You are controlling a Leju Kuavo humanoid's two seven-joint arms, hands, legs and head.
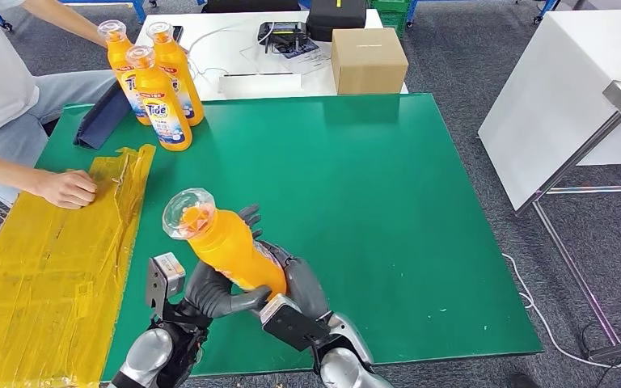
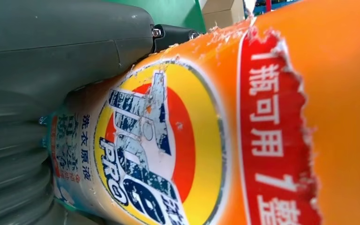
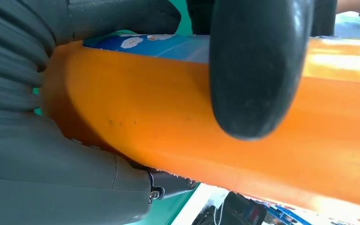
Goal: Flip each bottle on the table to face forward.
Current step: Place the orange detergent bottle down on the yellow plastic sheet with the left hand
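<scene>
An orange Tide bottle (image 1: pixel 226 242) with a clear cap is held tilted above the near edge of the green table (image 1: pixel 372 202). My left hand (image 1: pixel 210 293) and my right hand (image 1: pixel 295 279) both grip its lower body. Its Tide label (image 2: pixel 154 150) faces the left wrist camera, and its plain orange side (image 3: pixel 192 131) lies under a dark finger (image 3: pixel 255 65) in the right wrist view. Three more orange Tide bottles (image 1: pixel 158 89) stand upright together at the table's far left corner.
A yellow taped cardboard sheet (image 1: pixel 48 267) lies along the table's left side, with a person's hand (image 1: pixel 66 188) resting on it. A dark folder (image 1: pixel 101 117) sits beside the standing bottles. A cardboard box (image 1: pixel 368 58) stands on the white table behind.
</scene>
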